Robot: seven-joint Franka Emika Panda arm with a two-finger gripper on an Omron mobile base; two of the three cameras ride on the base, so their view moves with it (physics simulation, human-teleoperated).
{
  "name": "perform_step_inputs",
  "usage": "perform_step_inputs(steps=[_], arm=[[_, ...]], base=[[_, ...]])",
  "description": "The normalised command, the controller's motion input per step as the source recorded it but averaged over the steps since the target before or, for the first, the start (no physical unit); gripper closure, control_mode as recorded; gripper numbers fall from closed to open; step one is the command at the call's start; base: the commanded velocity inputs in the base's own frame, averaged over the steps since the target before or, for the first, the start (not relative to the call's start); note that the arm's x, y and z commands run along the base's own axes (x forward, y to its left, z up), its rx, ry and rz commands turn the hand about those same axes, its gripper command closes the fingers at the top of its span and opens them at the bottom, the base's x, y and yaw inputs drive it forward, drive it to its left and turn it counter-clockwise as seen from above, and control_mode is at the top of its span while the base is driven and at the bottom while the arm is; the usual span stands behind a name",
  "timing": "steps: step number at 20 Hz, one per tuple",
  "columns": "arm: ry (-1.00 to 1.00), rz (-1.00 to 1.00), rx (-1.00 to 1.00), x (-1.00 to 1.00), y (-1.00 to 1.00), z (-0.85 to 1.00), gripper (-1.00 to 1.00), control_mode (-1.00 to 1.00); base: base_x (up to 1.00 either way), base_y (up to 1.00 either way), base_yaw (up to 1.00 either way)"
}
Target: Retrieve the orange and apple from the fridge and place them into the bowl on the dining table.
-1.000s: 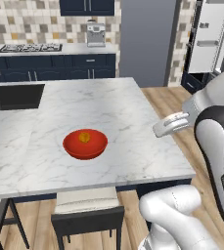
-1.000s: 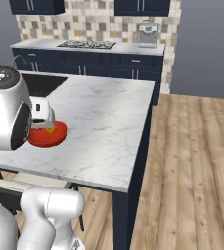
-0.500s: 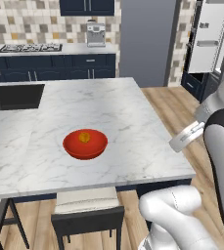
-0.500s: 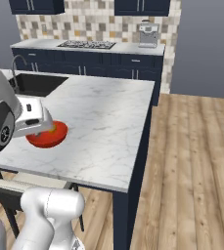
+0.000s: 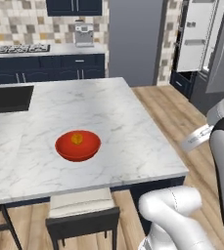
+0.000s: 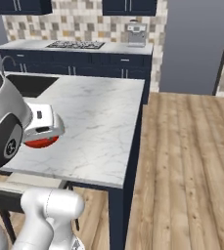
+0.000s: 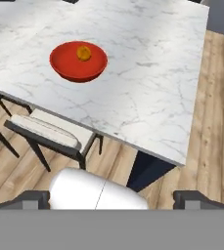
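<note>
Now a round orange (image 7: 84, 52) sits in the glossy red bowl (image 7: 67, 68) on veined marble; end effector (image 7: 111, 199) open.

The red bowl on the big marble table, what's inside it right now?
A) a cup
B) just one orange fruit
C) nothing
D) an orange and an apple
B: the bowl holds a single small orange and no apple, seen in the hand view and again from the left base view on the dining table.
</note>
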Motion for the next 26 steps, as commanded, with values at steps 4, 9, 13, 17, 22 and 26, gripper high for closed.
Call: perform_step_inputs(steps=[4,9,13,17,22,26], arm=[[0.0,0.0,0.0,0.0,0.0,0.0,-1.0,1.0],[0.0,0.0,0.0,0.0,0.0,0.0,-1.0,1.0],[0.0,0.0,0.0,0.0,0.0,0.0,-1.0,1.0],[0.0,0.0,0.0,0.0,0.0,0.0,-1.0,1.0],[0.0,0.0,0.0,0.0,0.0,0.0,-1.0,1.0],[0.0,0.0,0.0,0.0,0.0,0.0,-1.0,1.0]], base=[[-0.88,-0.34,-0.29],[-0.16,-0.92,-0.24],[0.13,-1.0,-0.14],[0.27,-1.0,-0.12],[0.7,-0.96,-0.11],[1.0,-0.27,-0.07]])
